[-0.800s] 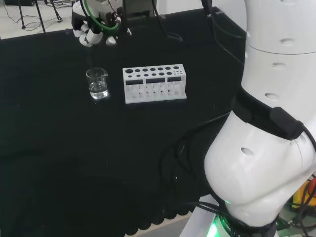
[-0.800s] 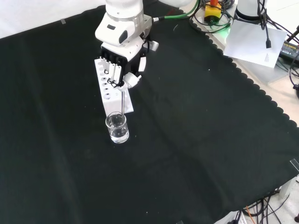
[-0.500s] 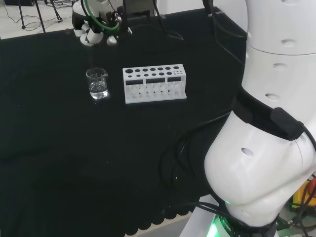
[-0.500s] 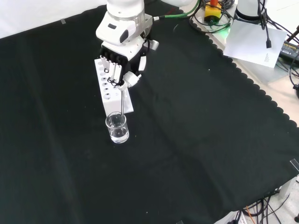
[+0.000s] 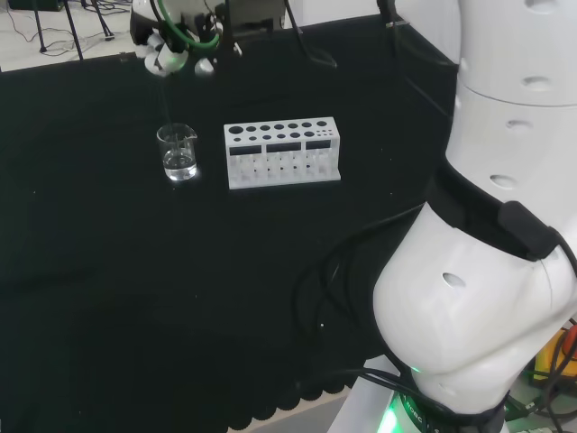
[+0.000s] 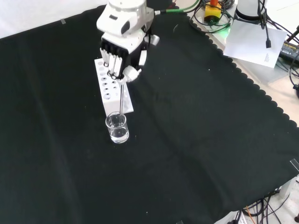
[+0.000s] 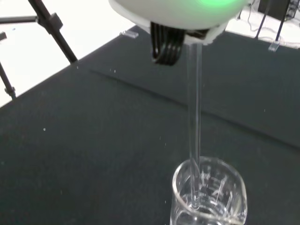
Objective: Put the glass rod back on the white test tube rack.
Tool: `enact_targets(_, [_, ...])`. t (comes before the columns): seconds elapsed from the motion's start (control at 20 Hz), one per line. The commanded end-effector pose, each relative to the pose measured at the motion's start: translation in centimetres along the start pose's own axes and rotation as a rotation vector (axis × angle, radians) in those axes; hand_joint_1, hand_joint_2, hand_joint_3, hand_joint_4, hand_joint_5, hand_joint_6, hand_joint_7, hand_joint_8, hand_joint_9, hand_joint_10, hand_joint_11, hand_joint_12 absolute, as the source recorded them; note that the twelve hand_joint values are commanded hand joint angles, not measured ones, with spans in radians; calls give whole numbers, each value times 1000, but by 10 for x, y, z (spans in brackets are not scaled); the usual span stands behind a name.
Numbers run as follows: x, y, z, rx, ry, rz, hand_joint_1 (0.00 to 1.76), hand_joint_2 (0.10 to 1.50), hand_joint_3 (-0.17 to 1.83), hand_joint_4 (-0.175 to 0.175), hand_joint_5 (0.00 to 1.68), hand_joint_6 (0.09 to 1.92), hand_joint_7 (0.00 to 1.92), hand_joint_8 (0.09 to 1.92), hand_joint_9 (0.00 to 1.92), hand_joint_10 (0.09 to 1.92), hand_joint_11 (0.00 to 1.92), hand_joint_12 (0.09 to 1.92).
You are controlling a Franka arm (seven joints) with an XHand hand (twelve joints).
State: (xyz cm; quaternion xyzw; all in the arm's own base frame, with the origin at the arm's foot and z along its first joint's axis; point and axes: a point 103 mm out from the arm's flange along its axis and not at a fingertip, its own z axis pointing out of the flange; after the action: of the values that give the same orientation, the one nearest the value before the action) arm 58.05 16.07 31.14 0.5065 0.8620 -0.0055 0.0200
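The hand (image 6: 120,59) hangs above the beaker beside the white test tube rack (image 6: 111,91) and is shut on the top of a clear glass rod (image 6: 122,95). The rod hangs upright, its lower end just inside the small glass beaker (image 6: 117,128) holding a little clear liquid. In the wrist view the rod (image 7: 194,122) runs down into the beaker (image 7: 209,196), its tip near the liquid. In the head view the hand (image 5: 171,50) is at the top, above the beaker (image 5: 178,151), with the rack (image 5: 282,153) to the beaker's right.
Black cloth covers the bench. The arm's big white links (image 5: 491,225) stand at the right of the head view. Cables, papers and a yellow device (image 6: 214,10) lie beyond the cloth's scalloped edge at the front view's top right.
The hand has risen with the rod, so the rod's tip sits higher in the beaker. Beaker and rack have not moved.
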Motion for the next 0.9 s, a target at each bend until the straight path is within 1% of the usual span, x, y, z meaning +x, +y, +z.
enact_targets(0.05, [-11,-23,-40,-59,19,34,1306,659,805,-175,1127,724,1147,1244,1681,951,1651,989])
enact_targets(0.25, [-27,-39,-60,-83,24,73,1306,659,806,-175,1127,724,1147,1244,1682,950,1651,989])
enact_targets(0.3, [-31,-39,-62,-80,18,85,1306,659,806,-175,1128,724,1147,1244,1682,950,1651,989])
enact_targets(0.4, [-43,-49,-68,-91,17,109,1306,658,806,-175,1128,723,1147,1244,1682,950,1651,989])
enact_targets(0.8, [-110,-99,-78,-104,20,226,1307,657,808,-175,1130,722,1148,1244,1683,950,1651,989])
enact_targets(0.9, [-128,-113,-79,-102,16,261,1307,656,809,-175,1130,721,1148,1243,1684,950,1651,989])
